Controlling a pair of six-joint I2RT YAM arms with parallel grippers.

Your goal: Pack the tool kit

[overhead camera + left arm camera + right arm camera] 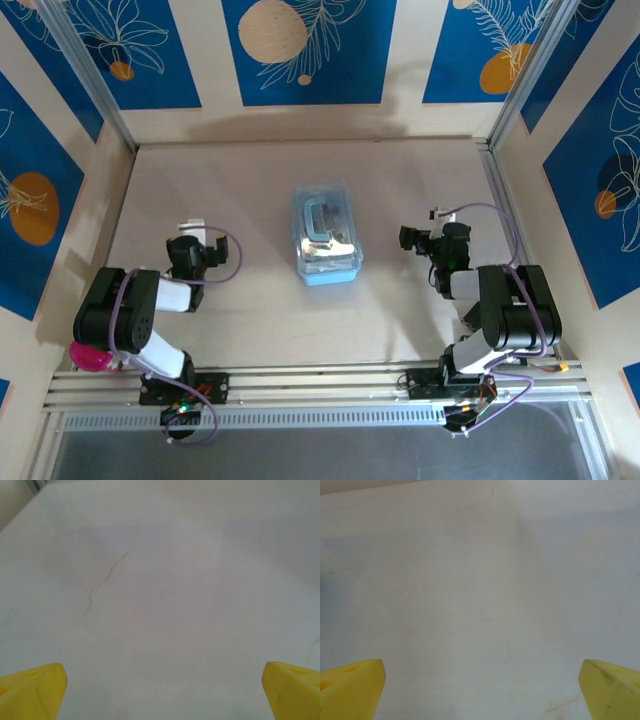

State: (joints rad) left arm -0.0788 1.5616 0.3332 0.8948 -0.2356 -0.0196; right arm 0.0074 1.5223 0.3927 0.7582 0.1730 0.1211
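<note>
The left gripper stands spread to its widest with nothing between its yellow fingertips, pale table lying under the gap. The right gripper is spread just as wide and is likewise empty. The tool kit case, translucent light blue with its handle lying on top, sits between the two: off to the right of the left gripper and to the left of the right one, well apart from both and touched by neither. Its lid looks to be down, and shapes show faintly through it, though what they are is too blurred to tell. No loose screwdriver, pliers or wrench can be made out on the table around either gripper, so the packing looks finished or very nearly so; whether the latch is fastened cannot be told.
</note>
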